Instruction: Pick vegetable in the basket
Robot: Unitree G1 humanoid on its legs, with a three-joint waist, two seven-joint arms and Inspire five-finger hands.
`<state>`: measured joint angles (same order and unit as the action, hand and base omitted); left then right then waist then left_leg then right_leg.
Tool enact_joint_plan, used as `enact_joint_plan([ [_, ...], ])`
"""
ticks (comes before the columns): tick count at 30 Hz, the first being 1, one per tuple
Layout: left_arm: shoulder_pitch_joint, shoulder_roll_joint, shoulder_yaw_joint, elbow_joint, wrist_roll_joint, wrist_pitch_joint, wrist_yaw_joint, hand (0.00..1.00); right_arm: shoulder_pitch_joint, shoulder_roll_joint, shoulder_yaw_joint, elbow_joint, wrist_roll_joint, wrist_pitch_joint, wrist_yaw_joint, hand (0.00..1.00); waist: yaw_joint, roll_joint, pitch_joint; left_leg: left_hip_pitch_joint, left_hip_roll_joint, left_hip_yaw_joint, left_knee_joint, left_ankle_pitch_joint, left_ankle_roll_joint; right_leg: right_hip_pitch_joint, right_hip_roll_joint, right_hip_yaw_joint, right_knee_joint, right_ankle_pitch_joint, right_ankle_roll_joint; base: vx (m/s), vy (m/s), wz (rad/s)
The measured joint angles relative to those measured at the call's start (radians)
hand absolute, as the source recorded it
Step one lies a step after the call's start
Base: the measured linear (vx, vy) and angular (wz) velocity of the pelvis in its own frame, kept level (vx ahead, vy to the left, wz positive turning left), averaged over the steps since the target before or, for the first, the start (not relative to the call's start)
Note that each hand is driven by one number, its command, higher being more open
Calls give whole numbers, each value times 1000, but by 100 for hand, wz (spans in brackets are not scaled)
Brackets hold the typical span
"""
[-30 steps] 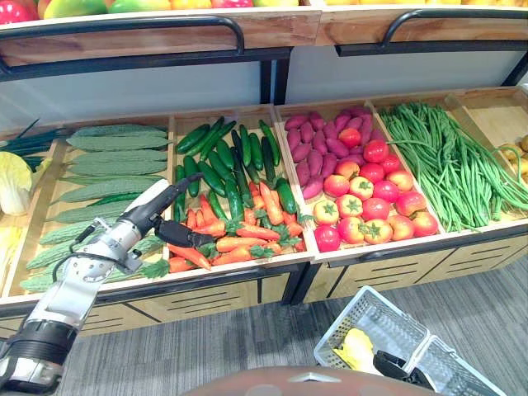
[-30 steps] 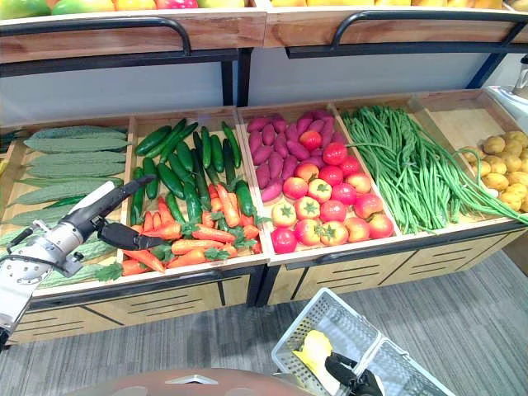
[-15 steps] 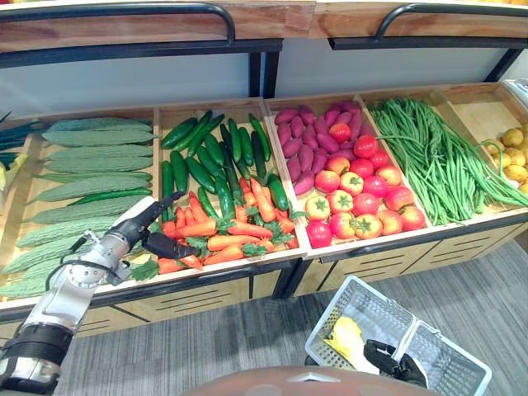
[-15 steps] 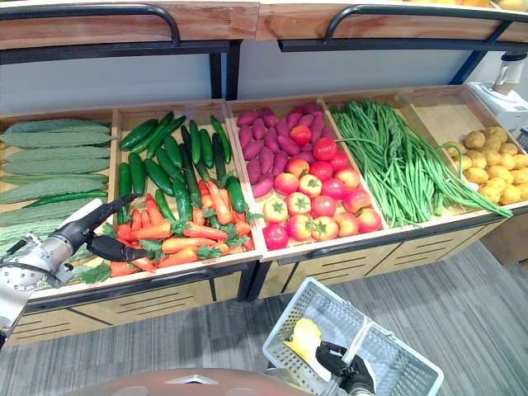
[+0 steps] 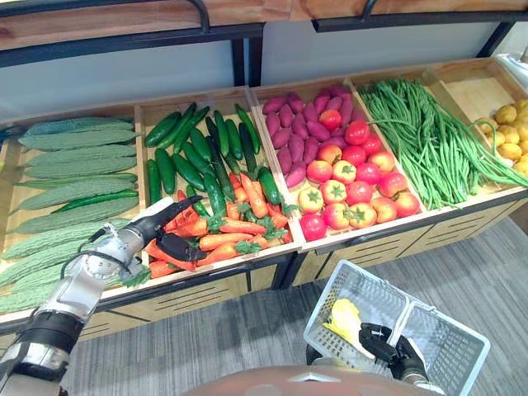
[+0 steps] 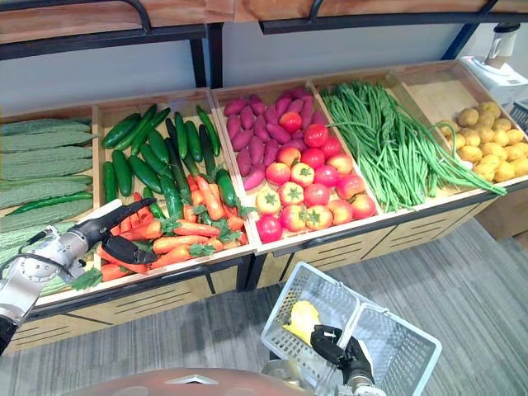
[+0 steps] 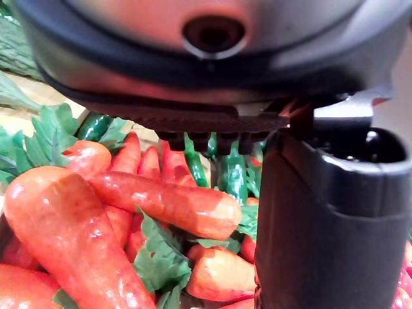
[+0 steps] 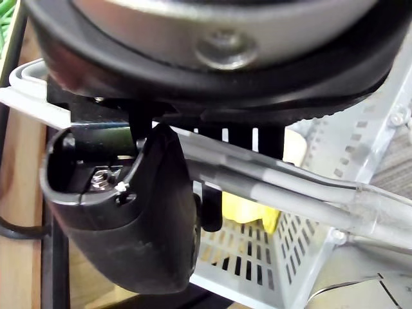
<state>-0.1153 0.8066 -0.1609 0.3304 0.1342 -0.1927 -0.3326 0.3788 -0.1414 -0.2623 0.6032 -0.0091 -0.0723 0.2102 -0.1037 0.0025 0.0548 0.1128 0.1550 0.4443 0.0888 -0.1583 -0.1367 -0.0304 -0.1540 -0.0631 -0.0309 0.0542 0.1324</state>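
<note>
Orange carrots (image 5: 224,234) with green tops fill the front half of a wooden bin, and they show close up past my fingers (image 7: 161,203). My left hand (image 5: 161,235) lies open over their left end, fingers straight above them and thumb (image 7: 322,219) spread below. No carrot is clasped. A white mesh basket (image 5: 441,351) hangs low at the right above the floor. My right hand (image 5: 386,342) is shut on its grey handle (image 8: 270,187). A yellow vegetable (image 5: 345,320) lies inside the basket.
Dark cucumbers (image 5: 194,148) share the carrots' bin. Bitter gourds (image 5: 74,165) lie to its left; purple sweet potatoes (image 5: 293,132), tomatoes (image 5: 355,181), green beans (image 5: 429,140) and potatoes (image 5: 511,136) to its right. A shelf with a black rail overhangs the back. Grey floor lies in front.
The camera has shifted, sliding the whole stand left and up in view. My left hand has sunk a little farther in over the carrots. The basket stays in my right hand.
</note>
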Motion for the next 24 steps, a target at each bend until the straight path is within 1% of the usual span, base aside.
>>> enact_joint_plan([
  [2, -1, 8, -7, 0, 0, 0, 0, 100, 0, 1, 0, -22, -17, 2, 6, 0, -7, 3, 6, -1, 1, 5, 2, 0, 0, -6, 1, 11, 5, 0, 0, -47, -34, -11],
  [3, -2, 33, -28, -6, 0, 0, -6, 100, 0, 2, 4, -37, -23, 2, 8, 0, -12, 4, 8, -2, 0, 14, 3, 0, 0, -16, 2, 17, 10, -1, 0, -65, -38, -15],
  [5, -5, 37, -32, -22, 1, -2, -8, 100, 18, 20, 9, -94, -28, 7, 8, 0, -12, 1, 14, -23, -2, 18, 9, 0, 0, -41, 5, 34, 14, -1, 0, -63, -45, -12],
  [8, -5, 37, -54, -25, 33, -2, -15, 100, 46, 42, 17, -149, -46, 9, 8, 0, -13, 0, 18, -22, -2, 19, 12, 0, 0, -40, 14, 39, 13, -1, -1, -23, -36, -4],
  [15, -8, 37, -55, -29, 71, -21, -22, 100, 48, 65, 20, -196, -105, 17, 8, 0, -22, 3, 23, -21, 1, 19, 12, 0, 0, -40, 17, 42, 13, -2, -3, -4, -13, -1],
  [24, -2, 38, -49, -29, 100, -39, -36, 100, 48, 69, 19, -232, -141, 24, 20, 0, -22, 16, 34, -19, 12, 19, 12, 0, 0, -38, 23, 42, 13, -4, -6, -20, -22, 0],
])
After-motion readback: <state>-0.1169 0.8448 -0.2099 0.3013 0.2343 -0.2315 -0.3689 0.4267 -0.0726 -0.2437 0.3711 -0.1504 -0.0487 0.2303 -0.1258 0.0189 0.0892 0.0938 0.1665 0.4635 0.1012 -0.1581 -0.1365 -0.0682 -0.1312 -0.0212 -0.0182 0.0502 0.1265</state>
